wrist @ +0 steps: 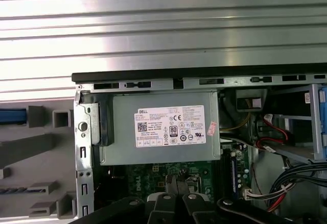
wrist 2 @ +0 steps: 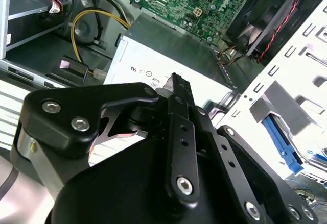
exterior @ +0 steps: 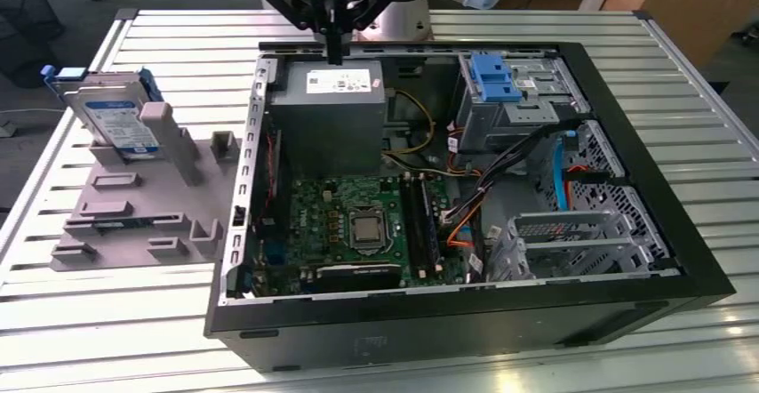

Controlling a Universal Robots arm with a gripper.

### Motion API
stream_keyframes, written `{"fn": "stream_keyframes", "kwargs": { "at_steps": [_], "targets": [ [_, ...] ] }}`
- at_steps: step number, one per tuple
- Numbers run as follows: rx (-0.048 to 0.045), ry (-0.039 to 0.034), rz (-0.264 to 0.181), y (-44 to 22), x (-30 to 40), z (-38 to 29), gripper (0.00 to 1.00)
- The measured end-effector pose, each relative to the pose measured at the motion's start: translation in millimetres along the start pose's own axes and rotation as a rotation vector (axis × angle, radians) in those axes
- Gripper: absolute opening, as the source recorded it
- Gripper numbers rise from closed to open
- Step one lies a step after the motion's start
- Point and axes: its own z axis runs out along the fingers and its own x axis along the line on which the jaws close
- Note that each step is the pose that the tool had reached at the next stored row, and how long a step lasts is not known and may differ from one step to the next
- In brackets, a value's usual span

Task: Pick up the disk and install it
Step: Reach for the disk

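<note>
Clenched on nothing: gripper (exterior: pixel 336 53) of black anodised metal, two flat bolted fingers pressed together, seen in both wrist views (wrist: pixel 177 179) (wrist 2: pixel 176 81). Hanging over the far edge of the power supply (exterior: pixel 326 113), one plain grey sheet-metal box with a single white sticker, seated in a corner of the computer case (exterior: pixel 475 326). Open on its side, that case, black-rimmed, one in number. Inside: one green motherboard (exterior: pixel 344 224) studded with small parts, one blue plastic latch bracket (exterior: pixel 495 77) on a bare steel bay, one perforated silver drive cage (exterior: pixel 570 237), and loose bundles of black, orange and yellow cable. Well apart from the gripper, outside the case at the exterior view's left: the disk (exterior: pixel 115 126), flat, rectangular, silver, with a white-and-blue label and a blue carrier frame, standing on edge in a slot of one matte grey moulded holder (exterior: pixel 131 206). Beneath everything, a table (exterior: pixel 119 331) of ribbed, shiny aluminium slats. Beyond it, a dark floor and pale wooden furniture.
</note>
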Motion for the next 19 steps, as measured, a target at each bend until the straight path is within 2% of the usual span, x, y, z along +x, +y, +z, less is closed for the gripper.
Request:
{"fn": "stream_keyframes", "kwargs": {
  "at_steps": [19],
  "targets": [
    [0.0, 0.0, 0.0, -0.8, 11.4, -0.3, 0.11]
  ]
}}
